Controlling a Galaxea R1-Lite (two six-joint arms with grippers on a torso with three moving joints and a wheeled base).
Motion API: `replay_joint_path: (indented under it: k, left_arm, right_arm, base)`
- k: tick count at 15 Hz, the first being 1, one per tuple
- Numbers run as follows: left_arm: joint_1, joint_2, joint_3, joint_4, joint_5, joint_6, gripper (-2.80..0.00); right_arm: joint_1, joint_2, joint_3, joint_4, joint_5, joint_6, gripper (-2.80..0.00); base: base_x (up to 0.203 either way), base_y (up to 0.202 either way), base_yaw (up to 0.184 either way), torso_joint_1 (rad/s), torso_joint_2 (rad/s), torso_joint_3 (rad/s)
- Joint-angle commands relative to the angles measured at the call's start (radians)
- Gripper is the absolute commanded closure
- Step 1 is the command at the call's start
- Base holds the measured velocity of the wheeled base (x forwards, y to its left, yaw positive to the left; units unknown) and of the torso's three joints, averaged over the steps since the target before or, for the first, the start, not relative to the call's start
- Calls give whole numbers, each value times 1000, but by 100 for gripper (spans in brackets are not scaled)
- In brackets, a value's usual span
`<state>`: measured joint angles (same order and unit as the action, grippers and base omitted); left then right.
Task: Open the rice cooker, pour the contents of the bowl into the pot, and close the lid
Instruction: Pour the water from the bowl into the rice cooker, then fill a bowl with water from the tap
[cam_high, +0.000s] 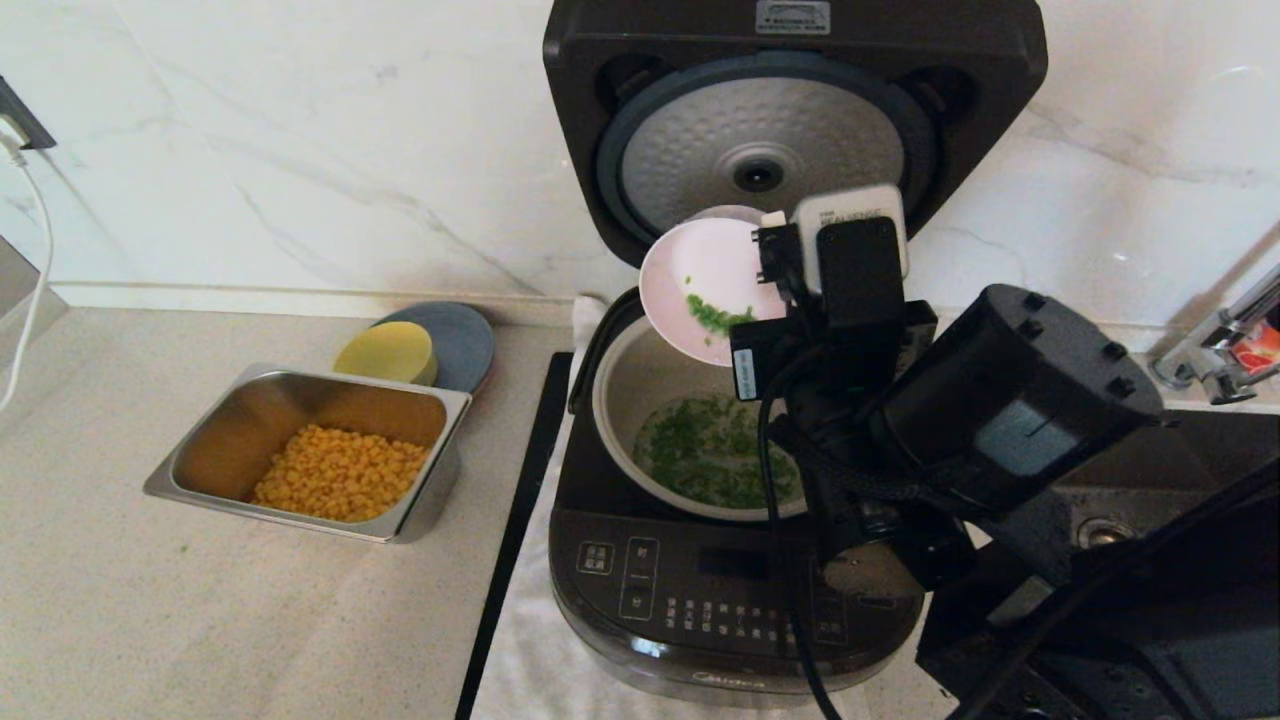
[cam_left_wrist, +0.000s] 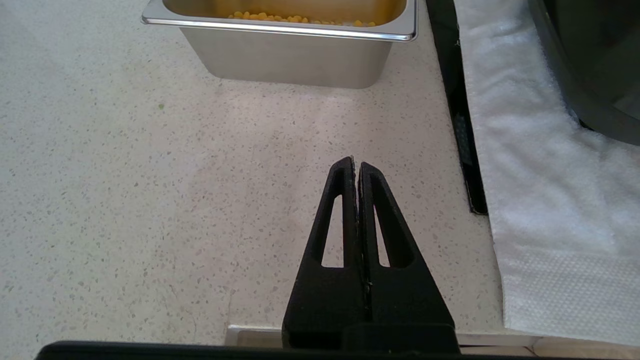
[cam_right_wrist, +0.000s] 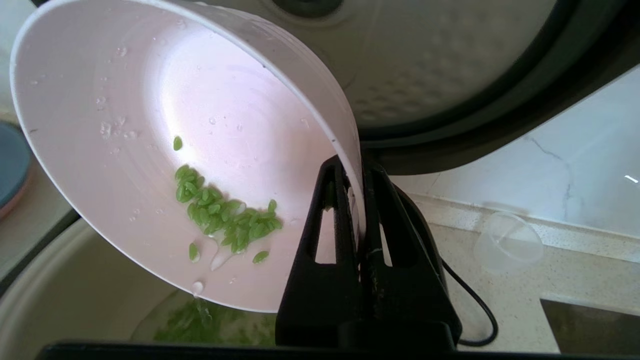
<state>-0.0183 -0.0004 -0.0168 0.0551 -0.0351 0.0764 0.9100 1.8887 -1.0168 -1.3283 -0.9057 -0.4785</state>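
Note:
The rice cooker (cam_high: 700, 600) stands open, its lid (cam_high: 790, 120) raised with the dimpled silver disc facing me. My right gripper (cam_right_wrist: 356, 170) is shut on the rim of the white bowl (cam_right_wrist: 150, 90), which is tipped steeply over the pot (cam_high: 640, 380). A small clump of wet green bits (cam_right_wrist: 225, 220) clings to the bowl's pinkish inside near its low edge. Most of the green bits (cam_high: 715, 450) lie on the pot's bottom. My left gripper (cam_left_wrist: 356, 165) hangs shut and empty above the speckled counter, out of the head view.
A steel tray (cam_high: 160, 485) of corn sits left of the cooker, with a yellow dish (cam_high: 390, 350) on a grey plate (cam_high: 465, 340) behind it. A white towel (cam_left_wrist: 540, 175) lies under the cooker. A clear cup (cam_right_wrist: 507, 242) and a sink (cam_high: 1100, 530) are to the right.

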Motion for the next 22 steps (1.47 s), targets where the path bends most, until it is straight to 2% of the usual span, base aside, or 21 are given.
replay_joint_path:
  k: [1, 3, 6, 7, 9, 10, 11, 13, 16, 19, 22]
  left_arm:
    - [0, -1, 0, 0, 0, 0, 0]
    - [0, -1, 0, 0, 0, 0, 0]
    - [0, -1, 0, 0, 0, 0, 0]
    - [0, -1, 0, 0, 0, 0, 0]
    - [0, -1, 0, 0, 0, 0, 0]
    - [0, -1, 0, 0, 0, 0, 0]
    - [0, -1, 0, 0, 0, 0, 0]
    - [0, -1, 0, 0, 0, 0, 0]
    - [0, -1, 0, 0, 0, 0, 0]
    - [0, -1, 0, 0, 0, 0, 0]
    - [0, -1, 0, 0, 0, 0, 0]
  right_arm:
    - [8, -102, -28, 195, -8, 55, 0]
    - [-3, -148, -76, 468, -4, 173, 0]
    - [-52, -206, -194, 1003, 67, 474, 0]
    - [-68, -228, -252, 1201, 118, 584, 0]
    - [-117, -275, -402, 1611, 280, 799, 0]
    - [-159, -300, -470, 1762, 372, 886, 0]
    - [-214, -329, -509, 1849, 449, 942, 0]
    - [-281, -381, -531, 2002, 553, 972, 0]
    - [-402, -444, -556, 2164, 720, 1007, 0]
    - [-558, -501, -525, 2257, 815, 1012, 0]
    - [-743, -526, -432, 2320, 887, 997, 0]
  base:
    - [0, 0, 0, 0, 0, 0]
    - [0, 0, 0, 0, 0, 0]
    - [0, 0, 0, 0, 0, 0]
    - [0, 0, 0, 0, 0, 0]
    - [0, 0, 0, 0, 0, 0]
    - [0, 0, 0, 0, 0, 0]
    - [0, 0, 0, 0, 0, 0]
    - [0, 0, 0, 0, 0, 0]
    - [0, 0, 0, 0, 0, 0]
    - [0, 0, 0, 0, 0, 0]
    - [0, 0, 0, 0, 0, 0]
